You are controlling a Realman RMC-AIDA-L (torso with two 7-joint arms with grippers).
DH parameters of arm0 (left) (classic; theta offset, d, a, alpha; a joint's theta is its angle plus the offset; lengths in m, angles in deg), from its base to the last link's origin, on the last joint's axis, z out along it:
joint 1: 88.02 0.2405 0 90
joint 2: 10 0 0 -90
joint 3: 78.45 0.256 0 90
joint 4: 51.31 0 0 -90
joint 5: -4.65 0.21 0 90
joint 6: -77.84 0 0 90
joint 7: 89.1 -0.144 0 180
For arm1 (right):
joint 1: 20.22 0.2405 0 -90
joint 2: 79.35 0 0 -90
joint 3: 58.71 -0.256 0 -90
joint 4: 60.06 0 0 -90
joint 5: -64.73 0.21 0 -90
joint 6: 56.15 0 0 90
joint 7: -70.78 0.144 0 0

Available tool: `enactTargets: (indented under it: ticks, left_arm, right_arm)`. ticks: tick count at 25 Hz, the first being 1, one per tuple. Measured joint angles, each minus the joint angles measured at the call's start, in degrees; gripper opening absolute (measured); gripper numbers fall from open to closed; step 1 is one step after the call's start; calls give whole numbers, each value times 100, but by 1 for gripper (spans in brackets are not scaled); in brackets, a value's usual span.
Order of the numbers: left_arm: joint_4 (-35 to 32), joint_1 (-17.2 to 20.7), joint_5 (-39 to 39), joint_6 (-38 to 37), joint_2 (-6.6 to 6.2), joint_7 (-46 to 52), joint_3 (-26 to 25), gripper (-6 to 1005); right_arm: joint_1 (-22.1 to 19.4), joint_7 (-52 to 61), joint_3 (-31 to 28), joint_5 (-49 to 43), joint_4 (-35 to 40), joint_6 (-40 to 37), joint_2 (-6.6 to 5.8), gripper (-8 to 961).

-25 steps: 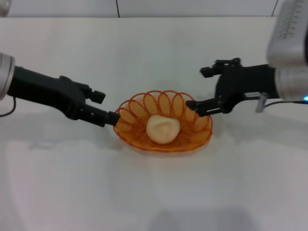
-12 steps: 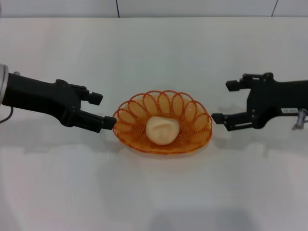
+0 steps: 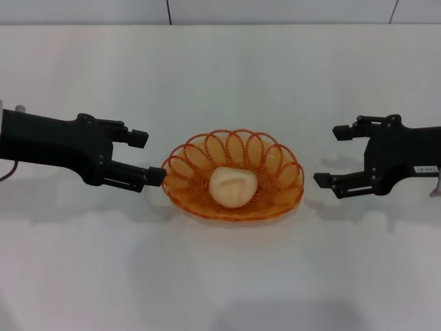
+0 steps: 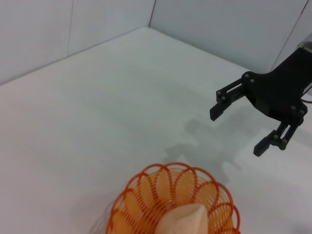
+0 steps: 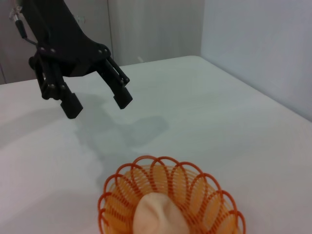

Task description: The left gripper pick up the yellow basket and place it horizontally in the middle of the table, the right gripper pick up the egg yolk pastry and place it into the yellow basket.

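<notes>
The yellow basket (image 3: 234, 174) lies flat at the middle of the white table (image 3: 220, 76). The egg yolk pastry (image 3: 233, 186) rests inside it. My left gripper (image 3: 148, 156) is open and empty, just left of the basket's rim, apart from it. My right gripper (image 3: 331, 155) is open and empty, to the right of the basket with a gap. The left wrist view shows the basket (image 4: 175, 204), the pastry (image 4: 183, 220) and the right gripper (image 4: 238, 129). The right wrist view shows the basket (image 5: 168, 202), the pastry (image 5: 158, 214) and the left gripper (image 5: 97, 102).
The table's far edge meets a grey panelled wall (image 3: 220, 10). Nothing else stands on the table in these views.
My right gripper has drawn back to the right, away from the basket's rim. My left gripper has pulled slightly left and levelled out. The basket and pastry have not moved.
</notes>
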Motion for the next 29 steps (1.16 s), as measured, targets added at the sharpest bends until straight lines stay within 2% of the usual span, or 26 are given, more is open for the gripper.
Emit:
enactTargets:
  ticks: [17,29]
  left_arm:
    - [0,24,-139,-40,1,-44,10,861]
    - [0,-14,-153,-42,48,-56,21,861]
  right_arm:
    - [33,-57,-54,11,36,-216,0,871]
    - [32,-55,-54,11,48,-217,0,871]
